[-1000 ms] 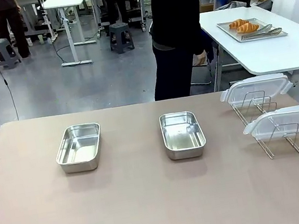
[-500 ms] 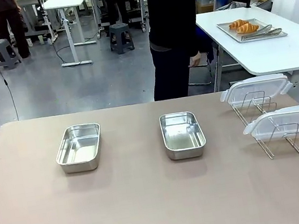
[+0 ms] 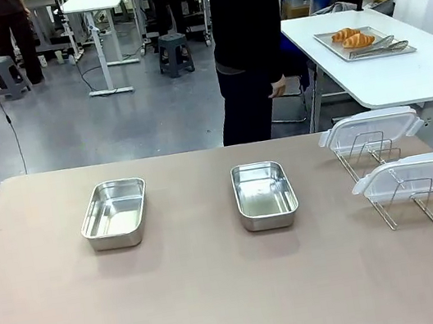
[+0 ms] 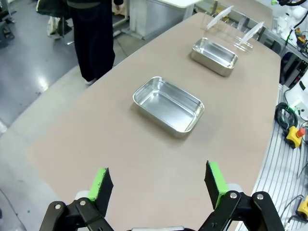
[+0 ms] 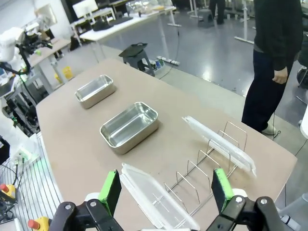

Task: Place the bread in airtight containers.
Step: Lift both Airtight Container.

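Front view: nothing's been started yet, two golden-brown ridged croissants [image 3: 352, 38] are parked on a flat metal tray [image 3: 327, 47] on the far white desk [image 3: 386, 79], both shiny rectangular steel pans [image 3: 115, 213] [image 3: 265, 194] are left empty, left end effector [image 4: 159, 185] and right end effector [image 5: 166, 190] are held spread wide, so bread probably needs to be fetched first.

There are two pans [image 3: 114, 213] [image 3: 264, 195] on the brown counter [image 3: 222, 294]. There are two clear lids [image 3: 370, 128] [image 3: 416, 174]. Both lids sit on one wire rack [image 5: 207, 168]. On the white counter [image 3: 386, 79] there is one tray [image 3: 386, 32]. The tray has two croissants [image 3: 344, 35] [image 3: 359, 40] and one pair of tongs [image 3: 380, 45]. One person [image 3: 247, 49] stands close by.
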You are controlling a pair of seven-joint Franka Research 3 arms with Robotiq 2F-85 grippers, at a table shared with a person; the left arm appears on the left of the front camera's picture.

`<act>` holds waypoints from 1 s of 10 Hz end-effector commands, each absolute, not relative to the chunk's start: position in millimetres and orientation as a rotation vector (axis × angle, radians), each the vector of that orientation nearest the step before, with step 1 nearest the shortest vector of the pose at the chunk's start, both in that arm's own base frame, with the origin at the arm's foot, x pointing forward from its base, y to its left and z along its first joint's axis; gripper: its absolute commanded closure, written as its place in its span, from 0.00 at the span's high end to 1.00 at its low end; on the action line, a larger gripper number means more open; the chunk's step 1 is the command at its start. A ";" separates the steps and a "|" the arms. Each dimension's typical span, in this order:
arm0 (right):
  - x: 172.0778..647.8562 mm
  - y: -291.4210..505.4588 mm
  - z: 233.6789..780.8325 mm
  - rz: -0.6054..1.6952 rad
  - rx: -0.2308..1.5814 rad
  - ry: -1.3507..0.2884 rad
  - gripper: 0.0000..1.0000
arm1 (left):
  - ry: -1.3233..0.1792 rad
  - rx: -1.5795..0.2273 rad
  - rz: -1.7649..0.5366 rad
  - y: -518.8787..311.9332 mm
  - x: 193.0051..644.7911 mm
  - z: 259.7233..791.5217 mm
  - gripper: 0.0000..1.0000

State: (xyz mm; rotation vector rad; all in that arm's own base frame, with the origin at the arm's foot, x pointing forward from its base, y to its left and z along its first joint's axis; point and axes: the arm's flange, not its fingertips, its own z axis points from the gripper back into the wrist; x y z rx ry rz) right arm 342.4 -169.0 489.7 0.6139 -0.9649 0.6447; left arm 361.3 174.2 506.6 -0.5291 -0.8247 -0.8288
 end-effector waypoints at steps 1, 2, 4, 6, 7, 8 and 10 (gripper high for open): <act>343.2 -171.4 488.2 0.665 0.612 -0.995 1.00 | -0.838 -0.532 -0.853 175.0 364.2 505.8 1.00; 343.2 -171.4 488.2 0.665 0.612 -0.995 1.00 | -0.838 -0.532 -0.853 175.0 364.2 505.8 1.00; 343.2 -171.4 488.2 0.665 0.612 -0.995 1.00 | -0.838 -0.532 -0.853 175.0 364.2 505.8 1.00; 343.2 -171.4 488.2 0.665 0.612 -0.995 1.00 | -0.838 -0.532 -0.853 175.0 364.2 505.8 1.00; 343.2 -171.4 488.2 0.665 0.612 -0.995 1.00 | -0.838 -0.532 -0.853 175.0 364.2 505.8 1.00; 343.2 -171.4 488.2 0.665 0.612 -0.995 1.00 | -0.838 -0.532 -0.853 175.0 364.2 505.8 1.00; 343.2 -171.4 488.2 0.665 0.612 -0.995 1.00 | -0.838 -0.532 -0.853 175.0 364.2 505.8 1.00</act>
